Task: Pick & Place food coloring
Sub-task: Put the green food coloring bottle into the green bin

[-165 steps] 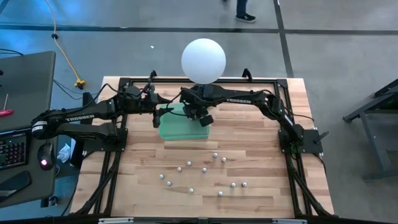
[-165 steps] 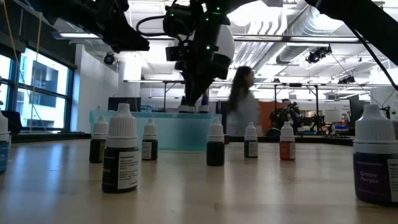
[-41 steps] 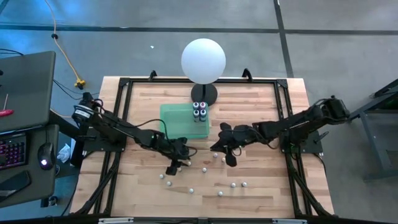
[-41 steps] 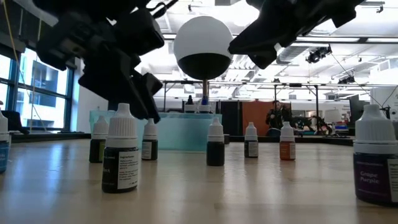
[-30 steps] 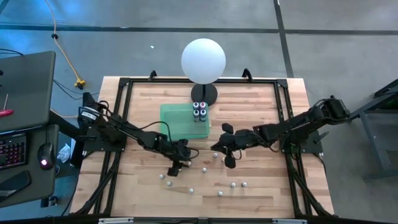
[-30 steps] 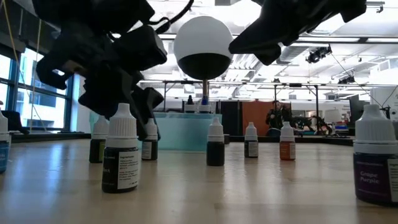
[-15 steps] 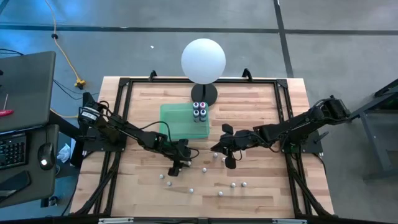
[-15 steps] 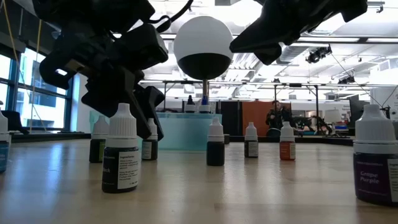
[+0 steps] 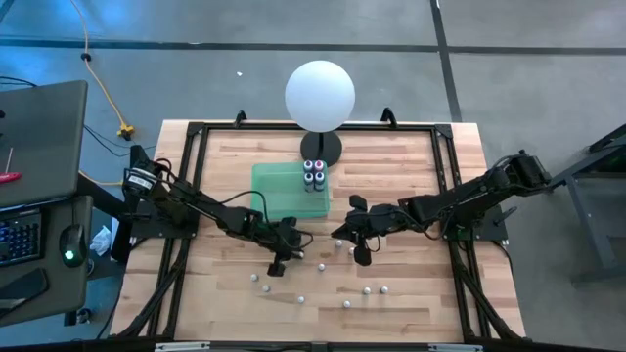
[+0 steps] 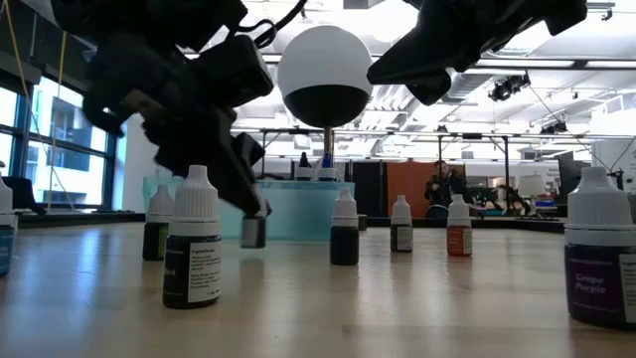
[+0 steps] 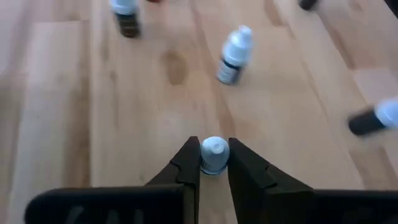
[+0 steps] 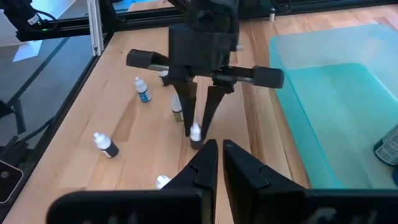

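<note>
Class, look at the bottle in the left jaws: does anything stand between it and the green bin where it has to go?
Nothing visible does. The left gripper holds the bottle just off the green bin; only bare wood lies between them.

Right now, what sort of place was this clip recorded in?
Most likely a robotics lab or open workshop: a framed wooden table on a concrete floor, a desk with a keyboard beside it, and exposed ceiling ducts over more benches in the room behind.

left gripper [image 11: 214,163] clamped; right gripper [image 12: 218,149] seemingly closed
</note>
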You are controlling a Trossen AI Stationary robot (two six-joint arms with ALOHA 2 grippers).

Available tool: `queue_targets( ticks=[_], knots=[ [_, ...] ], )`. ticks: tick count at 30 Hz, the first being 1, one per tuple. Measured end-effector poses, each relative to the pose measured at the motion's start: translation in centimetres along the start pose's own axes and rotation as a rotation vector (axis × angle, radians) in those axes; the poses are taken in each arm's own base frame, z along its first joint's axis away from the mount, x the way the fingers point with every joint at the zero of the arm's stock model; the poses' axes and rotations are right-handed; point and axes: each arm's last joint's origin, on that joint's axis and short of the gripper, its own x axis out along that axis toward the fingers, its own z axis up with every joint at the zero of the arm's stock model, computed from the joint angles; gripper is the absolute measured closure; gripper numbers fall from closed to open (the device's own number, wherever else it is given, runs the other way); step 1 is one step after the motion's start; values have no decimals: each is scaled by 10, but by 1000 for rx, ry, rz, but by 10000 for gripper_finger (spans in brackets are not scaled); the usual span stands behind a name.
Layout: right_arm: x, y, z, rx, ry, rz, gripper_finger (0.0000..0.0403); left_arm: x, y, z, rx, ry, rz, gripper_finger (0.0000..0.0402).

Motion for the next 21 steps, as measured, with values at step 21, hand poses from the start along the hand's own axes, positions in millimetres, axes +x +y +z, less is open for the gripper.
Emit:
queue_targets(
  ticks=[21],
  knots=[
    [0, -1, -5, 12, 44, -18, 386, -122, 64, 65, -164, -159, 551, 346]
  ],
)
